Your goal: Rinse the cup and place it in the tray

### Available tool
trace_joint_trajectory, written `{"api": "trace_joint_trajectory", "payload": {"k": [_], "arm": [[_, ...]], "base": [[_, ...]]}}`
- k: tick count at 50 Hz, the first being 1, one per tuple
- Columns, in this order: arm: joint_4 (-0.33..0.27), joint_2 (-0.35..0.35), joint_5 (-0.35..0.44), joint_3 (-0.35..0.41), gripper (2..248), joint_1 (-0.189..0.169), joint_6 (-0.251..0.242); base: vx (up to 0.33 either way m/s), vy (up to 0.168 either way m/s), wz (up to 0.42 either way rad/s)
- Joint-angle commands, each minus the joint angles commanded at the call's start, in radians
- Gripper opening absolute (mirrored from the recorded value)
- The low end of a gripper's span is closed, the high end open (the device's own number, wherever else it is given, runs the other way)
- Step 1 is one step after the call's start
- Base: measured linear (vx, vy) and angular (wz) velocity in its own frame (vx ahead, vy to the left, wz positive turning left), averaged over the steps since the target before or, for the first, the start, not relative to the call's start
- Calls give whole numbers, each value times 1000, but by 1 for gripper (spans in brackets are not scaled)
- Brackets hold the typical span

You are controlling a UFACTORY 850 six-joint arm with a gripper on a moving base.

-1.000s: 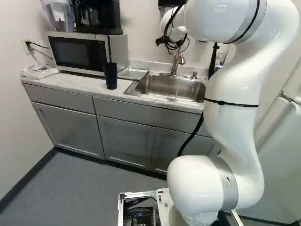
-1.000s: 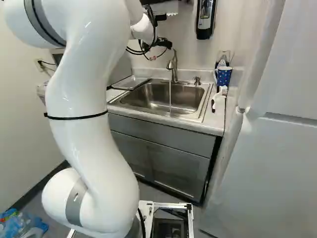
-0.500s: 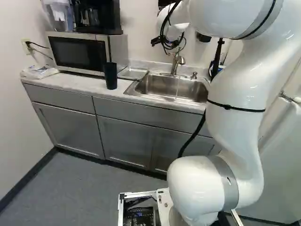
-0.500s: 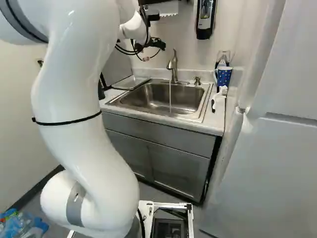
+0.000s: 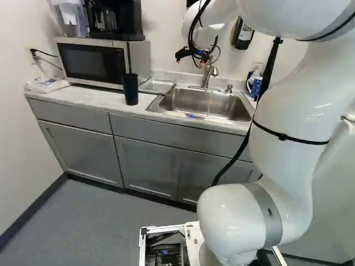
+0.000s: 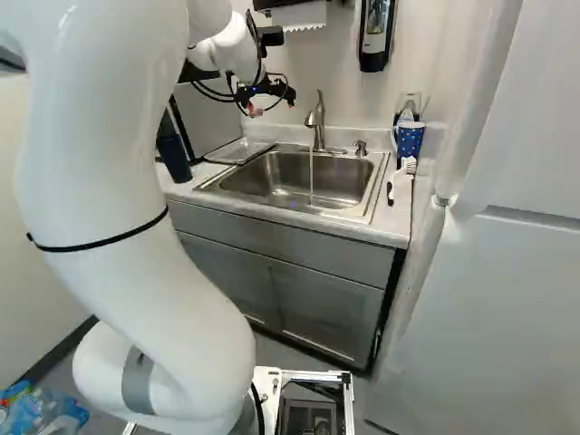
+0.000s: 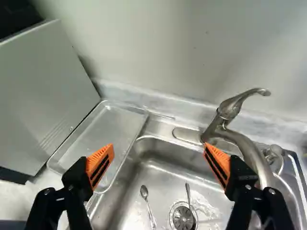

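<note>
The gripper [image 6: 273, 106] hangs above the sink's back left part in the right base view. In the wrist view the gripper [image 7: 159, 151] is open, its orange pads wide apart with nothing held. A dark tall cup [image 5: 130, 90] stands upright on the counter before the microwave, well left of the gripper. The shallow clear tray [image 7: 108, 136] lies between the microwave's side and the basin, partly behind one finger. Water [image 6: 312, 178] runs from the faucet [image 7: 240, 136] into the sink [image 6: 290, 181]. A blue dotted mug [image 6: 410, 139] stands right of the sink.
The microwave [image 5: 91, 61] carries a black coffee machine [image 5: 115, 22]. Two spoons [image 7: 145, 192] lie in the basin by the drain [image 7: 183, 218]. A brush [image 6: 397, 181] lies right of the sink; a dispenser [image 6: 375, 36] hangs on the wall. A tall white door [image 6: 489, 272] stands at right.
My arm has swung left and its wrist has dropped a little, still over the sink. The dark cup has come into sight in the right base view, the mug in the left one. The base has stayed put.
</note>
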Motion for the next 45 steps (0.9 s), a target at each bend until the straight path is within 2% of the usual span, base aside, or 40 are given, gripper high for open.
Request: {"api": "trace_joint_trajectory", "payload": {"k": [29, 45], "arm": [[0, 153, -204, 157, 247, -1, 0], [0, 219, -317, 222, 247, -33, 0]], "base": [[0, 0, 0], [0, 0, 0]]}}
